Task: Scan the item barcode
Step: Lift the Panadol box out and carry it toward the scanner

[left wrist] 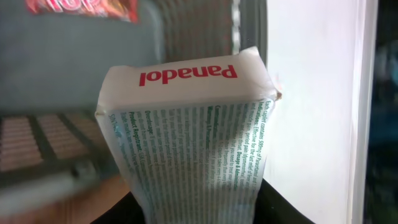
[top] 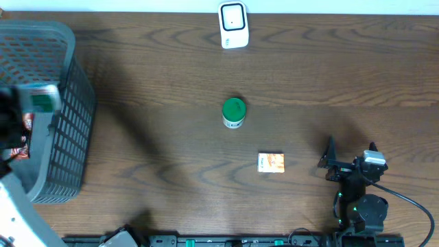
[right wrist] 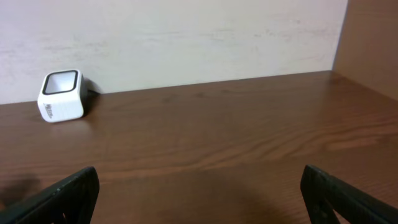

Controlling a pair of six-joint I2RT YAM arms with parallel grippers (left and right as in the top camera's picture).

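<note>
Overhead, at the tabletop's left edge, left gripper (top: 26,104) clamped the Panadol box (left wrist: 193,143); right gripper (right wrist: 200,190) gaped empty; far-edge scanner (top: 233,26) seemed next.

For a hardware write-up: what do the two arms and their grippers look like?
Right arm: black, with small green lights on its body, a pale grey block at the wrist and a black cable trailing off to the side. Its fingers are black and angular. Left arm: blurred at the frame's edge, a white link with black parts above.
</note>
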